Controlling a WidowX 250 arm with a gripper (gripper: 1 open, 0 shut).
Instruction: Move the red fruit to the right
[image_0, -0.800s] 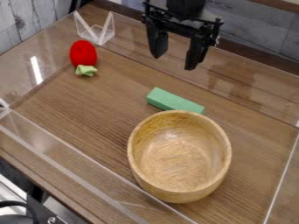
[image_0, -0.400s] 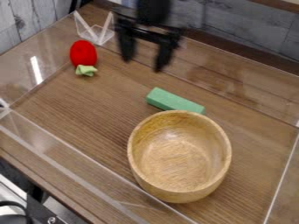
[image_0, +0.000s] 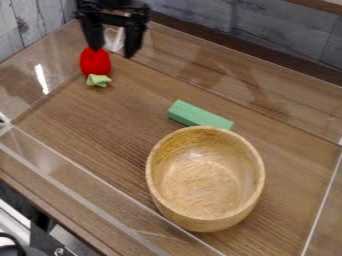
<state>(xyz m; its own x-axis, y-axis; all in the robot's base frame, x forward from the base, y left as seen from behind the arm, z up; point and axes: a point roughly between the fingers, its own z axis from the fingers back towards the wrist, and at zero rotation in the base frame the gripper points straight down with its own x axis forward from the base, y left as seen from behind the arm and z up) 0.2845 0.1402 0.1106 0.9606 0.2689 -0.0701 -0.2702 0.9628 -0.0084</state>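
The red fruit (image_0: 95, 63) is a small red strawberry-like toy with a pale green leafy cap (image_0: 98, 80), lying on the wooden tabletop at the far left. My gripper (image_0: 112, 42) hangs pointing down just above and slightly behind it, its dark fingers (image_0: 134, 40) spread apart. The jaws are open with nothing between them. The left finger partly covers the fruit's top.
A flat green rectangular block (image_0: 199, 115) lies mid-table. A large wooden bowl (image_0: 205, 207) stands in front of it, near the front edge. Clear acrylic walls (image_0: 40, 75) fence the tabletop on all sides.
My gripper has swept left across the back of the table, from above the green block's far side to over the red fruit. It stayed open. Nothing else moved.
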